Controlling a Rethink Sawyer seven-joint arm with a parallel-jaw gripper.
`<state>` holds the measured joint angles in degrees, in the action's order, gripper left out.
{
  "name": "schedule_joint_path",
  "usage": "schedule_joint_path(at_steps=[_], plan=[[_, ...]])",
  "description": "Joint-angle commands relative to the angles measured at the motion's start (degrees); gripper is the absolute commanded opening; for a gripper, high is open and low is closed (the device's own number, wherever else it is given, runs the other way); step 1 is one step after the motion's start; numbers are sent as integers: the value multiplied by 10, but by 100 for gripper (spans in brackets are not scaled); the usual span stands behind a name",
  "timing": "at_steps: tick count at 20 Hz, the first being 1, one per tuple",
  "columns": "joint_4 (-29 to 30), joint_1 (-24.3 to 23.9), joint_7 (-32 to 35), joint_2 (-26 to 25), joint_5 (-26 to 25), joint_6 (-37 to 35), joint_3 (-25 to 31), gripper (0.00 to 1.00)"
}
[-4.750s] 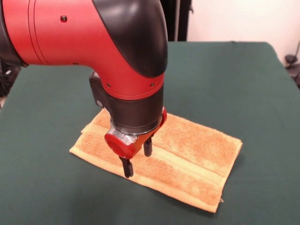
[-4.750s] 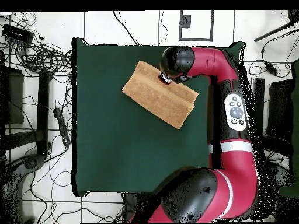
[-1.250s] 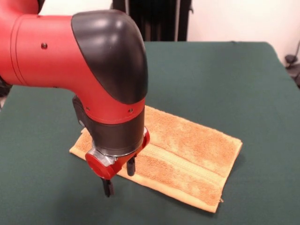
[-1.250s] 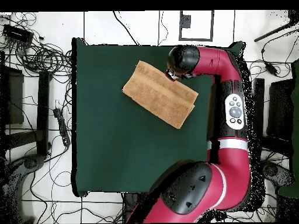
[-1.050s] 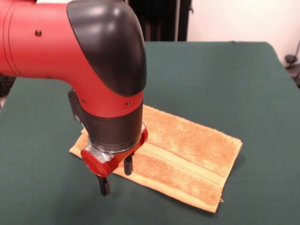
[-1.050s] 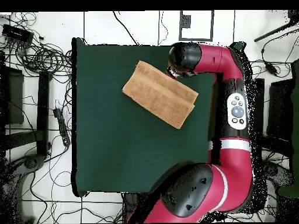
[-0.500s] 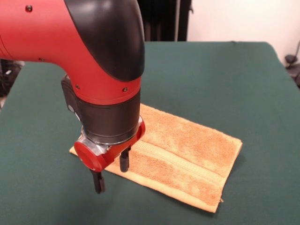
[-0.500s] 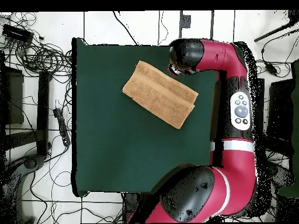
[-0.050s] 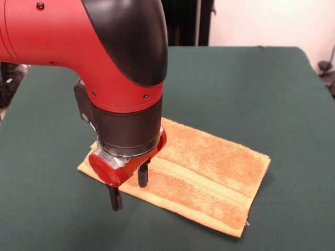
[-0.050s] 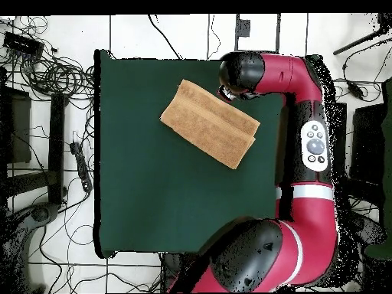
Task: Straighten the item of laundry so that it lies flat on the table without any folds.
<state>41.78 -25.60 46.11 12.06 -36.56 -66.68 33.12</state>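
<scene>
Towel [image 9: 201, 175] folded double, lying skewed on table [image 9: 251, 89]; gripper [image 9: 128, 191] spread wide, straddling its near long edge; bare green cloth all round

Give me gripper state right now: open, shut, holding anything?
Gripper: open, holding nothing, fingers astride the towel's near edge, above the table.

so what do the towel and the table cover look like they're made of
The towel looks like cotton terry: a fuzzy, looped orange-tan pile, crossed by a flatter woven band along its length. The table is covered in what looks like plain dark green woven cloth, matte and smooth, with no sheen and softly draped corners. The exact fibre cannot be told from the look in either case.
</scene>
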Motion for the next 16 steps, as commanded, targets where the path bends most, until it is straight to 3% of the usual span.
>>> schedule_joint_path(at_steps=[1,16], plan=[[85,21,-109,-11,-7,18,6,100],[77,14,-124,-32,-20,54,12,100]])
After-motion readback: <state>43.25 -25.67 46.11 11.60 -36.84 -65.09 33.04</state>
